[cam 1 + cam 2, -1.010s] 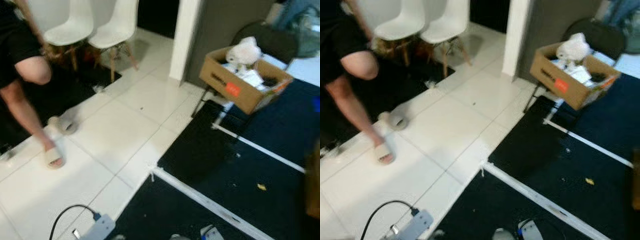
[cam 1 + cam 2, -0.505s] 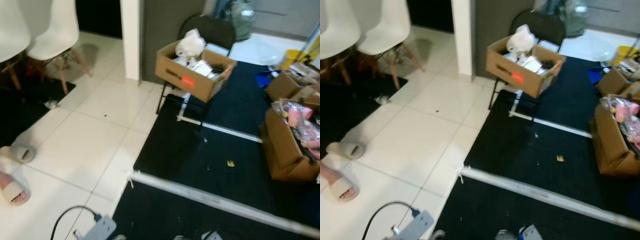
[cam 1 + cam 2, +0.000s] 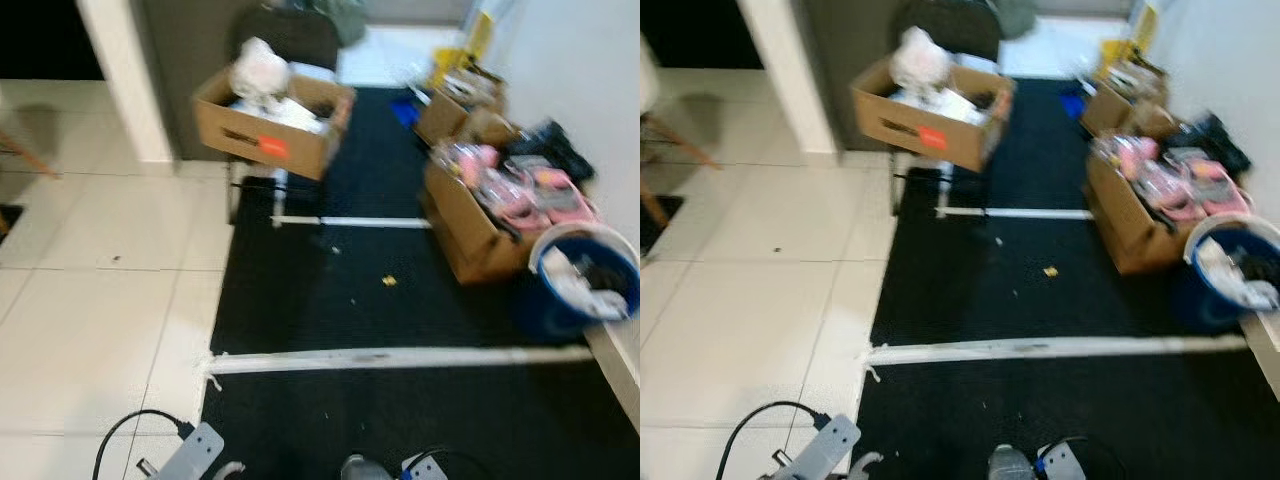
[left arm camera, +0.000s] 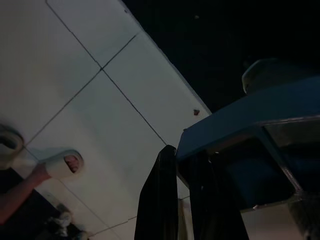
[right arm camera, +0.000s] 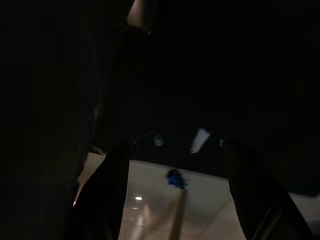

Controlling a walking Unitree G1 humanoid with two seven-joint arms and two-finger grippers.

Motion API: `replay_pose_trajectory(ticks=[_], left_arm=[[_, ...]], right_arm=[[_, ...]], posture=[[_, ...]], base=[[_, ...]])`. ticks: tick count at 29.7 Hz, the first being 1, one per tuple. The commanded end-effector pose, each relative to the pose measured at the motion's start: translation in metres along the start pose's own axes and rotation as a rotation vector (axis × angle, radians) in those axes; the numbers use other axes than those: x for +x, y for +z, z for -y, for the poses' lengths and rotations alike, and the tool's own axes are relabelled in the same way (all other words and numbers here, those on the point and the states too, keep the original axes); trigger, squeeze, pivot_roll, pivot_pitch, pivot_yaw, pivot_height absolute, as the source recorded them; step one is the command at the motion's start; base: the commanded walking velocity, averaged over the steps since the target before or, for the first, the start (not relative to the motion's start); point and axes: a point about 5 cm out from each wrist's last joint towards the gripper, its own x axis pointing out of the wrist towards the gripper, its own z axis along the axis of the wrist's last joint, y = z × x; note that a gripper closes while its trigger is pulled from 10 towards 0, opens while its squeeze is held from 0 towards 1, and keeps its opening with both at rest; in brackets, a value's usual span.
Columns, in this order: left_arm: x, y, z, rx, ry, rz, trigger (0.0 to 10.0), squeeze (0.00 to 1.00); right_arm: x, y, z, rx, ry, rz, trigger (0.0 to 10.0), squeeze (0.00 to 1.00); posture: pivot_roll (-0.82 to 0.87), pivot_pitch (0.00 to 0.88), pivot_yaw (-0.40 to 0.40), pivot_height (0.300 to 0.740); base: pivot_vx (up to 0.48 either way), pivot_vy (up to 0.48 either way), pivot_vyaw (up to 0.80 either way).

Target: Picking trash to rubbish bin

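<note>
Left gripper (image 4: 182, 200) hanging low over white floor tiles (image 4: 60, 75), fingers pressed together, right gripper (image 5: 175, 195) hanging in shade, fingers spread, blue bin (image 3: 585, 285) at the black mat's (image 3: 400, 290) right edge.

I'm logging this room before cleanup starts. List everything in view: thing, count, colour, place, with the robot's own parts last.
Blue bin: one, blue with a white rim, holding trash, on the far right by the wall.
Cardboard box on the chair: one, brown with a red label, filled with white items, on a black chair.
Cardboard boxes on the floor: at least two, brown; the nearer holds pink items, right of the mat.
Mat: black with white stripes, centre.
Scrap: one, small and yellowish, on the mat.
Tiled floor: white, on the left.
Person's foot in a slipper: on the tiles, seen by the left wrist.
Left arm: one, grey with a black cable, near bottom left.
Left tool: black fingers, moving.
Right tool: dark fingers spread apart.
</note>
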Motion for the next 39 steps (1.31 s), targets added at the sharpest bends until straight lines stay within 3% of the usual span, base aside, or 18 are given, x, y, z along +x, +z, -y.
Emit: replay_pose_trajectory(ticks=[1,8,9,10,12,21,22,23,24,30,34,37,39], left_arm=[[-0.001,-0.023,0.016,-0.010,-0.052,-0.090,10.0,0.00],[-0.001,-0.025,0.016,-0.083,-0.020,-0.084,10.0,0.00],[-0.001,-0.027,0.016,-0.167,0.017,-0.078,10.0,0.00],[-0.001,-0.027,0.016,-0.167,0.017,-0.078,10.0,0.00],[-0.001,-0.028,0.015,-0.258,0.069,-0.065,10.0,0.00],[-0.004,-0.028,0.009,-0.448,0.251,0.023,10.0,0.00],[-0.007,-0.008,-0.038,-0.451,0.306,0.076,10.0,0.00],[-0.013,0.009,-0.073,-0.458,0.347,0.118,10.0,0.00],[-0.028,0.036,-0.119,-0.479,0.407,0.193,10.0,0.00],[-0.036,0.047,-0.137,-0.524,0.449,0.255,10.0,0.00],[-0.059,0.067,-0.176,-0.565,0.540,0.384,10.0,0.00],[-0.063,0.071,-0.181,-0.565,0.554,0.403,10.0,0.00],[-0.076,0.087,-0.197,-0.560,0.592,0.480,10.0,0.00]], right_arm=[[0.000,-0.003,-0.001,0.011,0.004,-0.006,10.0,0.00],[0.000,-0.003,-0.001,0.028,-0.003,0.009,10.0,0.00],[0.000,-0.003,-0.002,0.031,-0.003,0.014,10.0,0.00],[0.000,-0.003,-0.002,0.031,-0.003,0.014,10.0,0.00],[0.000,-0.002,-0.002,0.031,-0.003,0.017,10.0,0.00],[0.000,-0.002,-0.002,0.017,-0.005,0.022,10.0,0.00],[0.000,-0.002,-0.003,0.017,-0.006,0.024,10.0,0.00],[0.000,-0.001,-0.003,0.018,-0.007,0.025,10.0,0.00],[0.001,-0.001,-0.003,0.022,-0.012,0.028,10.0,0.00],[0.001,-0.001,-0.003,0.028,-0.016,0.029,10.0,0.00],[0.001,-0.001,-0.003,0.021,-0.014,0.018,10.0,0.00],[0.001,-0.002,-0.003,0.020,-0.013,0.015,10.0,0.00],[0.001,-0.001,-0.003,0.020,-0.015,0.019,10.0,0.00]], posture=[[-0.02,0.093,0.041,0.740],[-0.02,0.089,0.040,0.740],[-0.02,0.087,0.039,0.740],[-0.02,0.087,0.039,0.740],[-0.02,0.087,0.039,0.740],[0.00,0.082,0.037,0.740],[0.00,0.084,0.040,0.740],[0.00,0.084,0.040,0.740],[0.00,0.084,0.040,0.740],[0.00,0.087,0.044,0.740],[0.01,0.093,0.044,0.740],[0.01,0.093,0.044,0.740],[0.01,0.093,0.044,0.740]], base=[[0.000,0.000,-0.78],[0.114,0.000,-0.45],[0.307,0.000,0.00],[0.307,0.000,0.00],[0.315,0.000,0.00],[0.341,0.000,0.00],[0.345,0.000,0.00],[0.345,0.000,0.00],[0.345,0.000,0.00],[0.345,0.000,0.00],[0.345,0.000,-0.20],[0.349,0.000,-0.80],[0.351,0.000,-0.80]])
